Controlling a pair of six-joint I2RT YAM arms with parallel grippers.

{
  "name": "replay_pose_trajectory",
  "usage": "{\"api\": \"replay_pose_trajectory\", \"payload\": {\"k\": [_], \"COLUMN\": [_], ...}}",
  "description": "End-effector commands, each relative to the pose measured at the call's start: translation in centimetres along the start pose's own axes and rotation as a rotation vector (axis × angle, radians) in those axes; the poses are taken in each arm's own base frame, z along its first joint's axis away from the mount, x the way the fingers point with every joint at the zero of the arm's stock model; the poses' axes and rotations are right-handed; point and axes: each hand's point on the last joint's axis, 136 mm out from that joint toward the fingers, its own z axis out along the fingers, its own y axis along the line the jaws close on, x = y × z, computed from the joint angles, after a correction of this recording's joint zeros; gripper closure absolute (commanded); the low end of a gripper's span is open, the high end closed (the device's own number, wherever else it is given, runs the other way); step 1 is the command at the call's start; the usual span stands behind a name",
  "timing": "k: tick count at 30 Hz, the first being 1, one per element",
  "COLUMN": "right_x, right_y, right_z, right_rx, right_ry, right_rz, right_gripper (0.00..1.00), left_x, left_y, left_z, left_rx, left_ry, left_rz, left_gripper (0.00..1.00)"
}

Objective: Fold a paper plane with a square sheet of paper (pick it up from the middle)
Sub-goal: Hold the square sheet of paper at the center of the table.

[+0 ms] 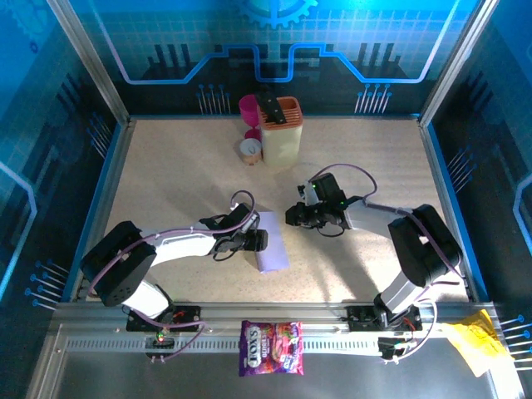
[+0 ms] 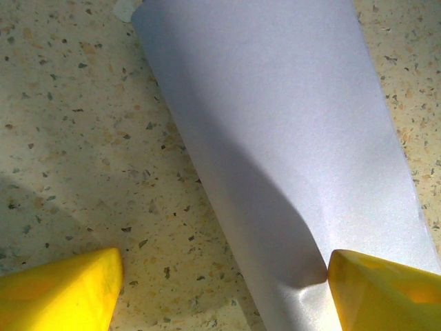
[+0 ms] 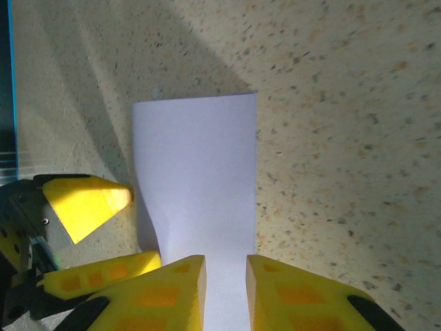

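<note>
Paper (image 1: pixel 272 243) lies mid-table (image 1: pixel 183 166) as a narrow rectangle, between the grippers. Left gripper (image 2: pixel 220 276) is spread wide: one finger (image 2: pixel 372 289) touches the paper's edge, the other is over bare table. Right gripper (image 3: pixel 226 265) has a narrow gap beside the paper's end and grips nothing.

A speckled sandy table (image 1: pixel 183 174) is lying under everything. At the back, a cream box with an orange top (image 1: pixel 280 133) is standing beside a pink cup (image 1: pixel 249 108) and a little round tub (image 1: pixel 249 150). A purple sweets bag (image 1: pixel 272 347) is lying on the front rail, and yellow crumpled paper (image 1: pixel 475 341) is sitting at the far right.
</note>
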Motion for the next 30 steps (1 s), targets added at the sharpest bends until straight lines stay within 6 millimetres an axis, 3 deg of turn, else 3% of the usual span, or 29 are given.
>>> {"api": "replay_pose_trajectory", "payload": {"k": [1, 14, 30], "right_x": [0.9, 3.3, 5.0], "right_y": [1.1, 2.3, 0.0], "right_z": [1.0, 3.5, 5.2], "right_rx": [-0.020, -0.028, 0.045], "right_ry": [0.050, 0.150, 0.208], "right_rz": [-0.040, -0.093, -0.069], "right_gripper": [0.77, 0.88, 0.99], "left_x": [0.1, 0.2, 0.2], "left_y": [0.1, 0.2, 0.1], "left_z": [0.3, 0.6, 0.7], "left_rx": [-0.020, -0.027, -0.025], "left_ry": [0.006, 0.012, 0.014], "left_rz": [0.004, 0.004, 0.005], "left_gripper": [0.20, 0.20, 0.20]}}
